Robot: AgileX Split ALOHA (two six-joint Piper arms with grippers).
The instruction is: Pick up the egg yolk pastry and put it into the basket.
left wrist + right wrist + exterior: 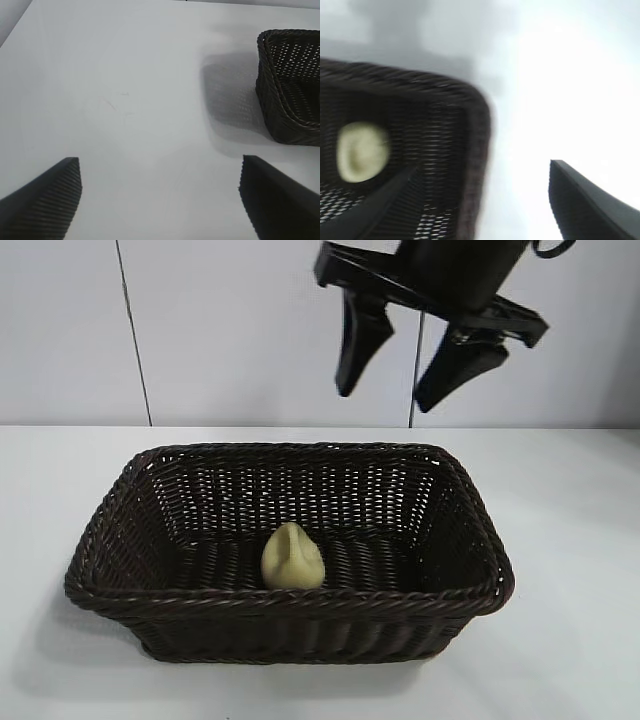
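The small pale yellow, rounded egg yolk pastry [292, 557] lies inside the large rectangular dark brown woven wicker basket [110, 515], on the basket floor near its middle, with a gap between it and the near long wall. It appears tipped rather than lying flat. The rest of the basket floor is bare weave, with free room around the pastry.

The basket stands on a plain white table [570, 540]. Its braided rim runs unbroken around all four sides, and the walls slope outward from floor to rim. White tabletop shows on every side of the basket, with broad clear strips to left and right and a narrower one in front.

The right gripper [398, 390] hangs in the air well above the basket's far rim, toward the right half, its two black fingers spread apart and holding nothing. Open air lies between the fingertips and the rim.

The left gripper [160, 192] hangs well above bare tabletop, well apart from the basket's end wall, its ribbed black fingers [50, 192] spread wide with nothing between them.

No writing, label or brand mark can be read on anything.
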